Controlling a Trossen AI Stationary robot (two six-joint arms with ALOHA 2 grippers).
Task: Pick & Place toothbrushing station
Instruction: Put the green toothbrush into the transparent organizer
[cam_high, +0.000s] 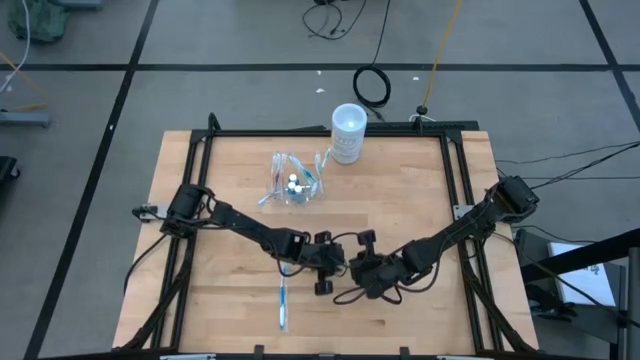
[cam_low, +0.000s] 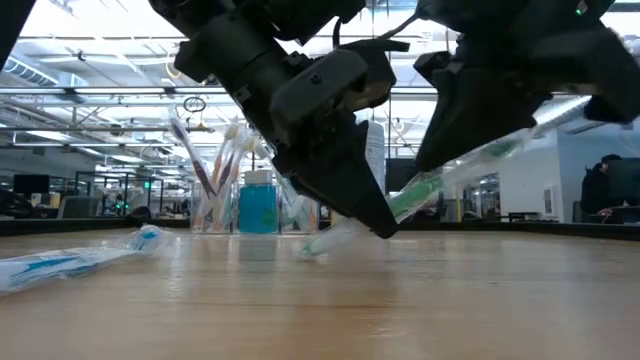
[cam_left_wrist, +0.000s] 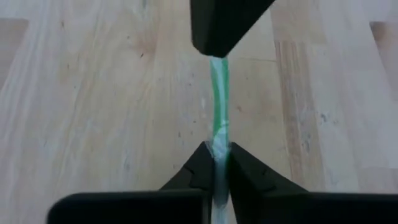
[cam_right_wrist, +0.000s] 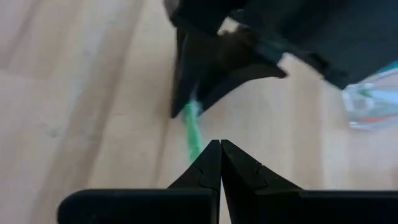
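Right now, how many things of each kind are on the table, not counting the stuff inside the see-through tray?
Toothbrushes: 2 (slim green toothbrush, blue toothbrush in a clear wrapper)
Shallow clear plastic tray: 1
Tall white cylindrical cup: 1
Total: 4

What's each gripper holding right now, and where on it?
Both pinch one wrapped green toothbrush: left gripper on one end, right gripper near the middle.

Wooden table (cam_high: 420, 200); wrapped toothbrush (cam_high: 282, 305); cup (cam_high: 347, 133)
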